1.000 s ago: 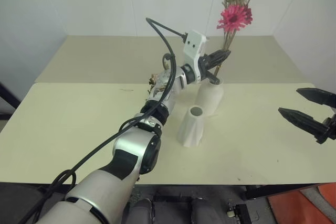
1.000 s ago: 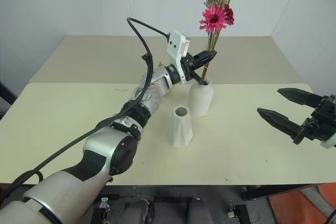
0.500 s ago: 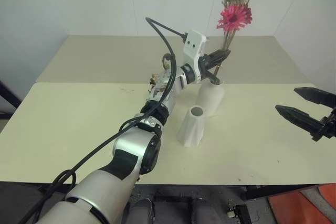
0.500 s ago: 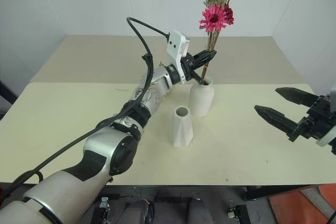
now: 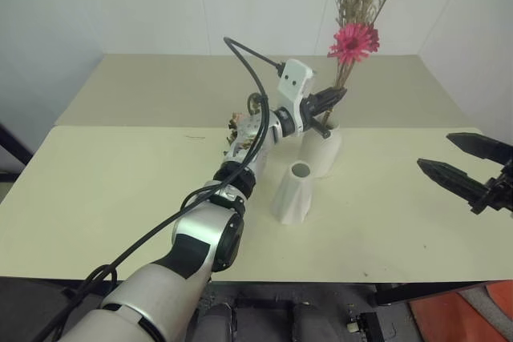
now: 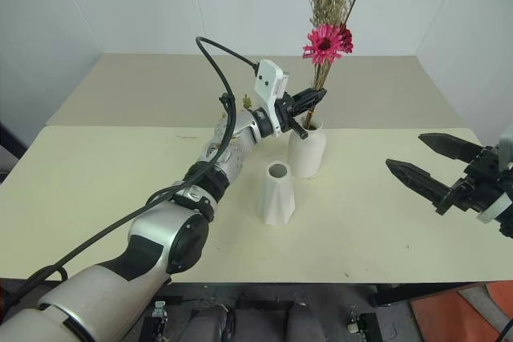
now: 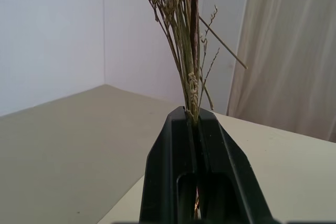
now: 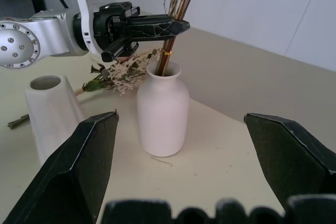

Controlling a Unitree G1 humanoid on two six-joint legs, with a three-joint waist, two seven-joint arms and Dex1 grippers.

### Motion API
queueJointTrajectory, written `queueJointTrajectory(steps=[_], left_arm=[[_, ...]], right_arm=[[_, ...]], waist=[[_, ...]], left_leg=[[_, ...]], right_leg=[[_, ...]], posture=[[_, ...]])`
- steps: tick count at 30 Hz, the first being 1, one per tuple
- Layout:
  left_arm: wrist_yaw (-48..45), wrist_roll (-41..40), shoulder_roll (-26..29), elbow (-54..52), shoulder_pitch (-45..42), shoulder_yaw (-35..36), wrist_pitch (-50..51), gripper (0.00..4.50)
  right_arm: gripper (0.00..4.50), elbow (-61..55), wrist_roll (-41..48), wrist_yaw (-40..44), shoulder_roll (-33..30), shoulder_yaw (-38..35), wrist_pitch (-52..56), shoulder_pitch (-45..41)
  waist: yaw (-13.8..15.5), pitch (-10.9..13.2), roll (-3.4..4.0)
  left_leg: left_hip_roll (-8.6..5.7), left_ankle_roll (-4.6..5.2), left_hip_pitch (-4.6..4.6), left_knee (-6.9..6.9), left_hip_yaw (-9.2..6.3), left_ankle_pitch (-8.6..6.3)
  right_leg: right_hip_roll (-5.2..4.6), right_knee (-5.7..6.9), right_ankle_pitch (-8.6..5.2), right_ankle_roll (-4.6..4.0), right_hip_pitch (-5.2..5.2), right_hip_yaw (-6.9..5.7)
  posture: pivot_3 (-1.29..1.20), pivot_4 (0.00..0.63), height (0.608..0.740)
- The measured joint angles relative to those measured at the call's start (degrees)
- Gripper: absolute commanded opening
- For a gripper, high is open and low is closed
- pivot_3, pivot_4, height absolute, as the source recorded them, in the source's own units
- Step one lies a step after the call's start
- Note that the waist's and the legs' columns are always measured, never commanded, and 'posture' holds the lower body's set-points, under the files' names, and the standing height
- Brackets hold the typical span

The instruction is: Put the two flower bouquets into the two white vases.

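The magenta daisy bouquet (image 5: 353, 41) stands upright with its stems in the mouth of the rounded white vase (image 5: 321, 152). My left gripper (image 5: 337, 94) is shut on those stems just above the vase's mouth; the left wrist view shows the stems (image 7: 190, 72) rising from between the closed fingers. The narrower cone vase (image 5: 294, 192) stands in front of the rounded one, and its mouth holds nothing. The second bouquet (image 8: 119, 73), with cream sprigs and green leaves, lies on the table to the left of the vases, partly hidden by my left arm. My right gripper (image 5: 434, 150) hovers open at the right, away from both vases.
The vases stand near the middle of a pale table (image 5: 120, 190). Another table surface (image 5: 160, 86) lies behind it, with white walls beyond. The table's front edge runs close to my body.
The daisy bouquet and my left gripper have sunk a little, so the stems sit deeper in the rounded vase. The right gripper has stayed put.
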Motion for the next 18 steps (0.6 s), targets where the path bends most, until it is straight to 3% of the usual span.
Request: queueJointTrajectory(steps=[9,14,18], left_arm=[[-1.4,0.0,0.2,-3.0,0.2,0.0,1.7,2.92],[-4.5,-0.2,1.9,-13.1,4.2,-1.9,7.1,4.44],[-9.4,0.6,8.4,-28.9,13.4,-7.8,15.5,4.48]], right_arm=[[4.50,-0.2,0.0,-0.6,0.0,0.8,0.0,-0.5],[4.50,0.0,0.0,-0.6,0.0,1.3,0.0,-1.3],[4.50,0.8,-0.1,-0.6,0.0,2.1,0.0,-1.8]], waist=[[0.0,0.0,0.00],[-0.1,0.0,0.02],[-0.8,0.0,0.07]], left_leg=[[0.00,0.00,0.00,0.00,0.00,0.00],[0.02,0.00,0.02,0.00,0.00,0.00],[0.06,0.00,0.15,-0.02,0.05,0.00]], right_leg=[[0.00,0.00,0.00,-0.01,0.00,0.00],[0.02,0.02,0.06,-0.10,0.00,0.02],[0.09,0.12,0.11,-0.20,0.01,0.20]], posture=[[0.00,0.150,0.740],[0.00,0.150,0.740],[0.00,0.150,0.740]])
